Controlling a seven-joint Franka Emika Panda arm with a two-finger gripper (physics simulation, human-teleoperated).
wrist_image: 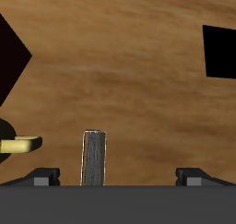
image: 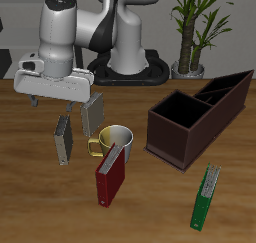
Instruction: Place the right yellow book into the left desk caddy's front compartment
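The hand (image: 66, 104) hangs with fingers apart, gripping nothing, above the right yellow book (image: 63, 139), which stands beside the mug (image: 112, 140), well apart from the left desk caddy (image: 198, 115).

Upright grey book (wrist_image: 95, 158) above wooden table (wrist_image: 129, 71)

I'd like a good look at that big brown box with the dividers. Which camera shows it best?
The exterior view: the left desk caddy appears whole there, a long dark maroon-brown open box with its inner partitions visible. The wrist view shows only flat dark shapes at its edges, which may or may not be the caddy; I cannot tell.
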